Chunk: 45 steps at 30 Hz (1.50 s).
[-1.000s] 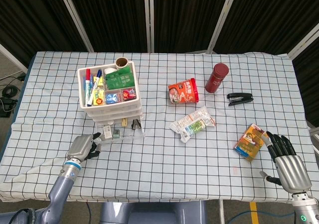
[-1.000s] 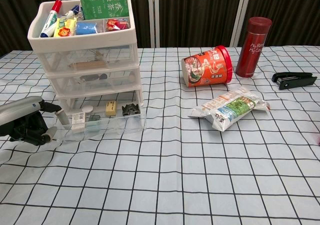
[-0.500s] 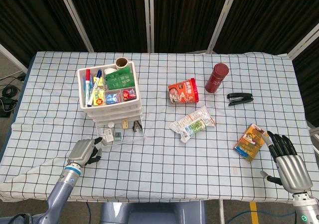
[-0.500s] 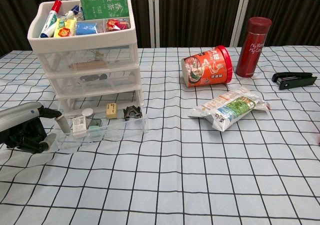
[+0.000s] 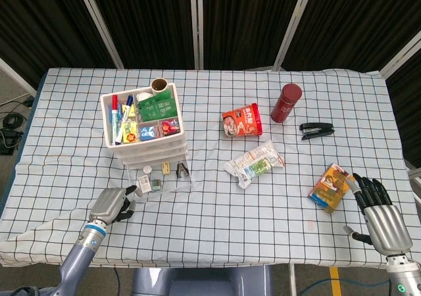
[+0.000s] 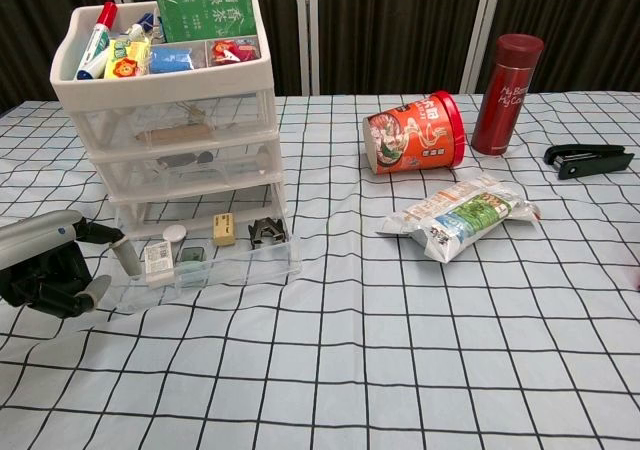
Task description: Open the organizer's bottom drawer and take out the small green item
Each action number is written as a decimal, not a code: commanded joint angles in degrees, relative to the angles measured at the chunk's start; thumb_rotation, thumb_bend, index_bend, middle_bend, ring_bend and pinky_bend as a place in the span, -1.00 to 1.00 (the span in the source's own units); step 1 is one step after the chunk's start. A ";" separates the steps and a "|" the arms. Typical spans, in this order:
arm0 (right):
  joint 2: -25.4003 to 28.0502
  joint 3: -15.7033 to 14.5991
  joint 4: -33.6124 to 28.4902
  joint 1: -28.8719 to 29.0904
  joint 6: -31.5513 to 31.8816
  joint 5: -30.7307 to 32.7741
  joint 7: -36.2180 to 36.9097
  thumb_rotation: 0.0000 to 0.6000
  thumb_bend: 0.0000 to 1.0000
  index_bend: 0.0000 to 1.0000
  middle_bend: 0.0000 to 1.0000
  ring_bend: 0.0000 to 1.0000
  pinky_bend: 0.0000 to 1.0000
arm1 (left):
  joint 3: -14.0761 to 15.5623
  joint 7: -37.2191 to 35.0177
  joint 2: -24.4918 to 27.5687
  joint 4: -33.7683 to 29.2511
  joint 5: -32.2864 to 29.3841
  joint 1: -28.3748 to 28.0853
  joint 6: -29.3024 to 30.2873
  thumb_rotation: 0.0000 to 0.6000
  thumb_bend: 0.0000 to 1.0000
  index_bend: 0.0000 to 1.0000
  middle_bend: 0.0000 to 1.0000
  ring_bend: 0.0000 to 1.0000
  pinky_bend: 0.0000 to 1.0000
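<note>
The small green item [image 6: 191, 256] lies in my organizer's bottom drawer [image 6: 230, 270], which stands pulled out toward the near side; through the clear plastic it is hard to make out. Beside it sit a white label card [image 6: 157, 257], a yellowish block [image 6: 223, 228] and a dark clip [image 6: 267, 232]. My left robot hand [image 6: 50, 270] grips the drawer's left front corner, fingers curled; chest view cuts off its wrist. The organizer [image 5: 145, 128] carries markers [image 5: 117, 115] and green packets [image 5: 159, 102] in its top tray. Only head view shows my right robot hand [image 5: 378, 214], released with fingers spread, near a snack box [image 5: 331, 187] on the worktop [image 5: 217, 223].
</note>
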 commanded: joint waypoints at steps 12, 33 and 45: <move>-0.18 0.00 0.03 0.13 -0.36 0.14 -0.33 1.00 -1.00 -1.00 -1.00 -1.00 -1.00 | -1.43 -1.94 1.22 0.25 2.02 0.89 1.94 1.00 0.15 -0.47 0.96 0.95 0.67; 0.01 0.35 0.15 0.11 -0.28 0.74 0.19 1.00 -1.00 -1.00 -1.00 -1.00 -1.00 | -0.99 16.76 10.43 -6.63 13.46 -0.98 8.49 1.00 -0.45 -0.58 0.23 0.31 0.12; -0.55 1.21 0.74 0.78 -2.00 3.01 -0.50 1.00 -1.00 -1.00 -1.00 -1.00 -1.00 | -1.98 28.12 13.09 -6.37 13.61 -6.34 3.48 1.00 -0.79 -0.30 0.82 0.76 0.53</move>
